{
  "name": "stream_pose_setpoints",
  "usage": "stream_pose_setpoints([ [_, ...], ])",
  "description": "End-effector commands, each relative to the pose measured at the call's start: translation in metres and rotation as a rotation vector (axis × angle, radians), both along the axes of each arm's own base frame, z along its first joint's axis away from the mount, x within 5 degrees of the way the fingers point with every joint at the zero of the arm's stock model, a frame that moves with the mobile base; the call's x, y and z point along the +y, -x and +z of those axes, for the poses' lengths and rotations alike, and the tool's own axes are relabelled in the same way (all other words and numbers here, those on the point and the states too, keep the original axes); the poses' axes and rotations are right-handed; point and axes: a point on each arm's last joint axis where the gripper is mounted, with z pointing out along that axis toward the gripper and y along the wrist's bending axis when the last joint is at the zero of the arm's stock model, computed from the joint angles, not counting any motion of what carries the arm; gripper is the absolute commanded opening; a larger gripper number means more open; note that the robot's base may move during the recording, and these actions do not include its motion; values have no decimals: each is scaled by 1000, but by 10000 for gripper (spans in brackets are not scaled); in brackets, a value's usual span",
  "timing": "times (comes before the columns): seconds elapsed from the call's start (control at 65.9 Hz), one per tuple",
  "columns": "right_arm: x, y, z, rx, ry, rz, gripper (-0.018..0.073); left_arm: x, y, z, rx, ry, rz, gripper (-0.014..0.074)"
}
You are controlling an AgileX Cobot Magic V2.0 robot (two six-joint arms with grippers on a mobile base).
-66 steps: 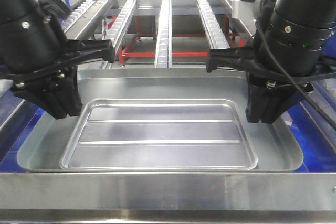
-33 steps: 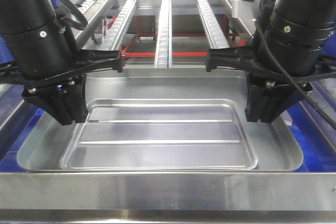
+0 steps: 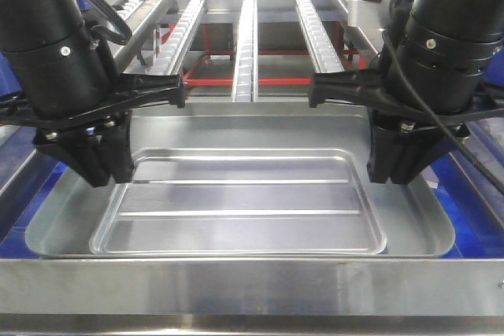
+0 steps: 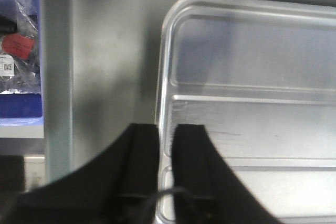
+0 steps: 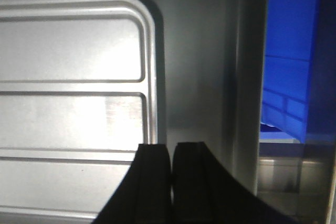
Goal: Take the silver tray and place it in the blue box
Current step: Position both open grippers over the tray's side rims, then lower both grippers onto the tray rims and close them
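Now left gripper (image 4: 165, 129) jaws pinch silver tray (image 3: 236, 194) rim; right gripper (image 5: 171, 148) jaws near-closed, hold unclear. Lift both ends level, together.

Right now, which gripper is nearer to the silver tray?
Left, slightly. The left gripper straddles the left rim of the silver tray, one finger on each side. The right gripper sits at the right rim, its narrow gap seemingly just outside the edge.
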Motion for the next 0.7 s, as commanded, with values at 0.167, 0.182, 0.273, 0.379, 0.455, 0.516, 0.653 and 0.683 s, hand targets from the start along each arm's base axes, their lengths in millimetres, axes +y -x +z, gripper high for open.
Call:
stream_pose_setpoints([
  [0.167, 3, -6, 19, -91, -40, 12, 274, -4, -2, 21, -82, 37, -13, 349],
  [0.182, 4, -6, 19, -92, -41, 13, 286, -4, -2, 21, -83, 36, -14, 349],
  [0.273, 4, -7, 19, -103, -49, 14, 391, -4, -3, 19, -78, 30, -15, 349],
  [0.379, 5, -7, 19, -106, -51, 14, 479, -4, -3, 15, -62, 16, -15, 349],
  [0.455, 5, -7, 19, -105, -50, 14, 478, -4, -3, 11, -41, -1, -15, 349],
  [0.516, 5, -7, 19, -108, -52, 14, 478, -4, -3, 7, -22, -15, -14, 349],
  [0.653, 6, -10, 15, -112, -55, 16, 478, -4, -4, 1, -6, -24, -13, 349],
  [0.683, 7, -10, 12, -99, -48, 16, 478, -4, -4, 1, -6, -24, -13, 349],
])
